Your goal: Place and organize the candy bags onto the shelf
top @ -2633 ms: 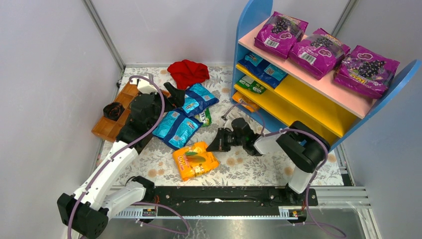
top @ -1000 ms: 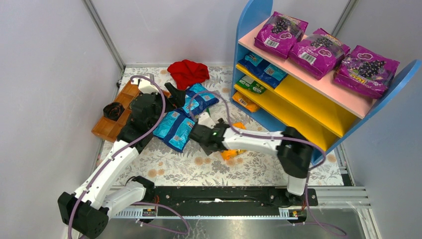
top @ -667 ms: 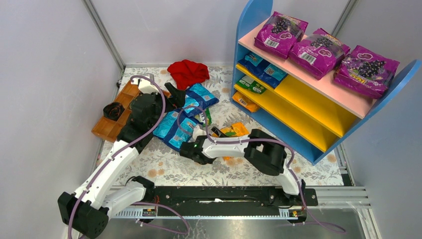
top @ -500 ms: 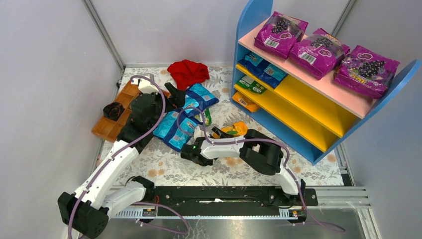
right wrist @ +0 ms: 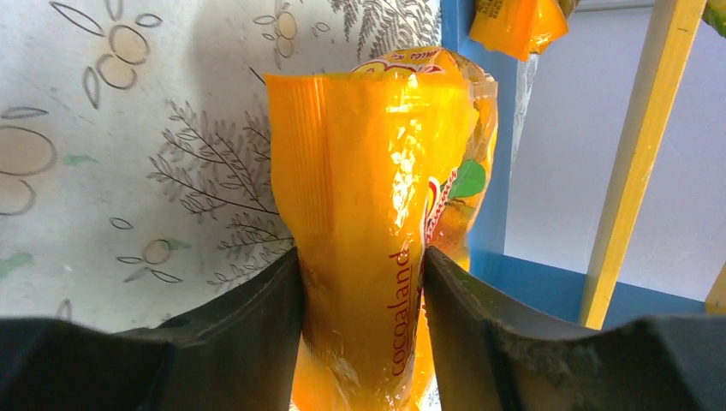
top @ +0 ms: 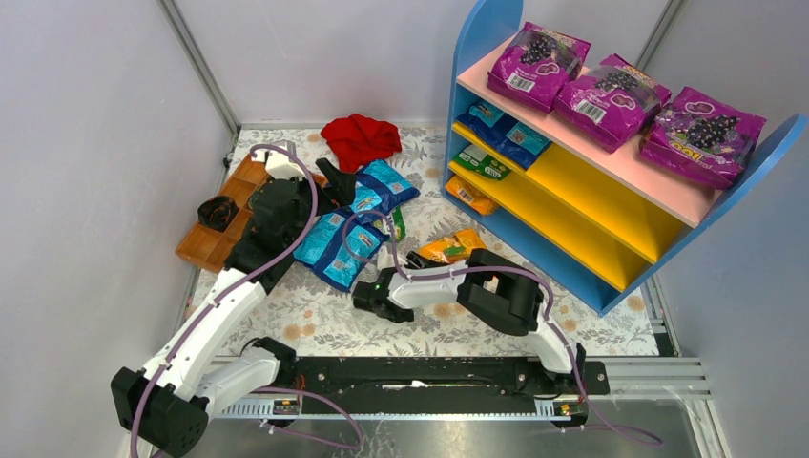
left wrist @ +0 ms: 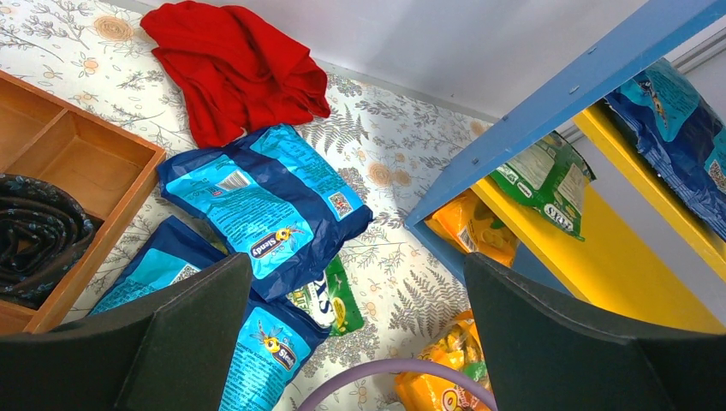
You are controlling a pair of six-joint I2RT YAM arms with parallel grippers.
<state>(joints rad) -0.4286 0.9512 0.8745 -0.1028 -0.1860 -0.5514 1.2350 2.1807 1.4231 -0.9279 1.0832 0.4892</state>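
Observation:
An orange candy bag (top: 450, 246) (right wrist: 368, 171) lies flat on the floral mat in front of the shelf (top: 477, 38). My right gripper (top: 418, 260) (right wrist: 361, 265) is shut on it, with both pads pressing its sides. Two blue candy bags (top: 383, 186) (top: 332, 248) and a green one (top: 395, 225) lie to the left. My left gripper (top: 334, 181) (left wrist: 360, 342) hangs open above them with nothing between its fingers. On the shelf's yellow boards lie blue (top: 503, 129) and green (top: 482, 162) bags, and on its blue bottom board an orange (top: 469, 196) one.
Three magenta grape bags (top: 611, 95) lie on the pink top board. A red cloth (top: 361, 138) is at the back. A brown wooden tray (top: 205, 243) holding a dark coil stands at the left. My right arm's purple cable (left wrist: 385, 377) loops over the mat.
My right gripper has closed on the orange bag and moved it a little nearer the shelf. The left arm has not moved.

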